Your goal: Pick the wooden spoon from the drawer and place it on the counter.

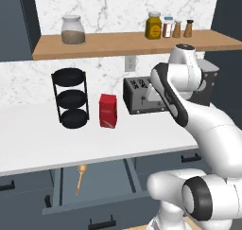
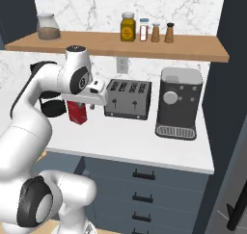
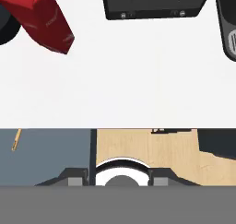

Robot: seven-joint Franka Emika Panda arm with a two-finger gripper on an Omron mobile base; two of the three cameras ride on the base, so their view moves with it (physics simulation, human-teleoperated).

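The wooden spoon (image 1: 81, 176) lies in the open drawer (image 1: 104, 182) below the counter (image 1: 118, 139), bowl end towards the counter edge. In the hand view a tan stretch of the wooden spoon (image 3: 16, 140) shows at the left, inside the grey drawer (image 3: 46, 154). My gripper (image 1: 152, 97) hangs above the counter in front of the toaster, high over the drawer and to the spoon's right. From the right, the gripper (image 2: 90, 104) sits just beside the red box. The gripper (image 3: 118, 177) is open, its fingers apart with nothing between them.
On the counter (image 2: 135, 136) stand a red box (image 1: 108, 110), a black three-tier rack (image 1: 71, 97), a toaster (image 2: 128, 99) and a coffee machine (image 2: 177, 103). A wooden wall shelf (image 1: 118, 43) with jars runs above. Closed drawer fronts (image 2: 144, 175) sit to the right.
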